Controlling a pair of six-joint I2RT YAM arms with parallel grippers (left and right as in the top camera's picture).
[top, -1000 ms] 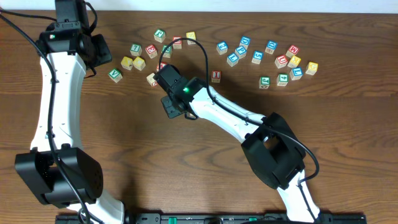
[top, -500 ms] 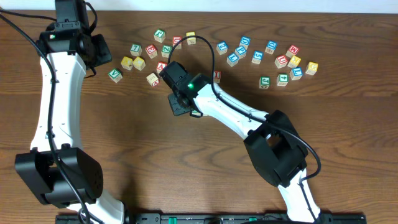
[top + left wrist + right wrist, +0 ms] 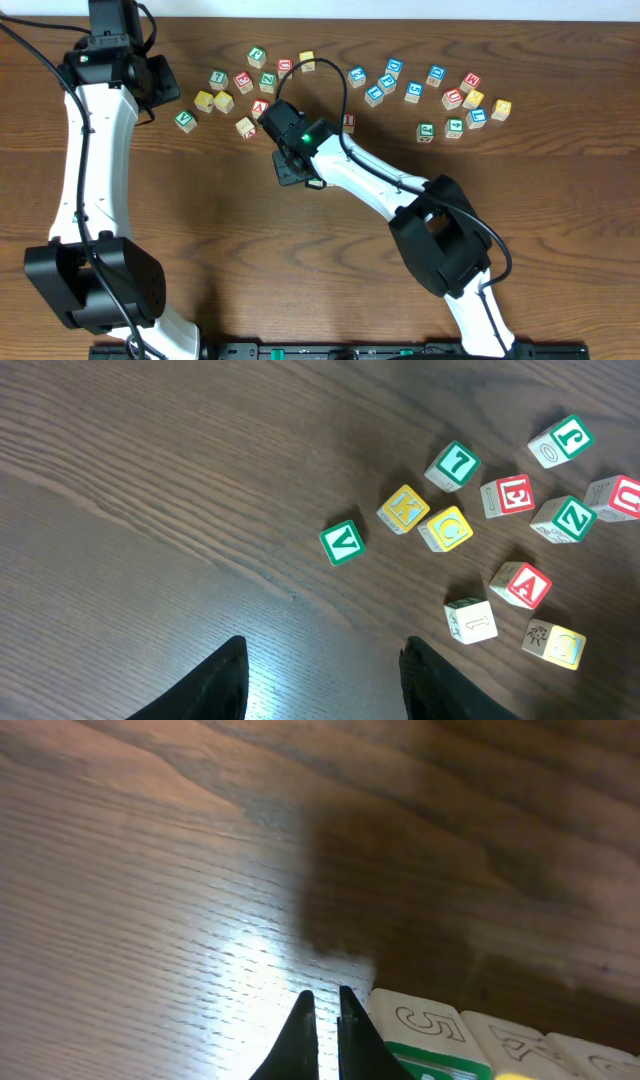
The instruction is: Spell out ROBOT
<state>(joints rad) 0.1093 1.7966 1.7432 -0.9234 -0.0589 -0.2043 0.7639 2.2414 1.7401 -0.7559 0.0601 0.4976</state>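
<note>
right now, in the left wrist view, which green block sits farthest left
The green V block: it is the leftmost cube in view, while the other green ones lie further right.

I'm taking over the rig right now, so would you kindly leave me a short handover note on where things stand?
Left gripper: open, empty, above bare table near the left group of cubes.
Right gripper: shut, holding nothing, fingers low over the table beside a cube marked 5.
Alphabet cubes: most loose along the far side, in a left group and a right group. Most letters are too small to read from overhead.
Done: nothing spelled, a few cubes lined up by the right gripper.
Left: find R, O, B, O, T and set them in a row on the table.
</note>
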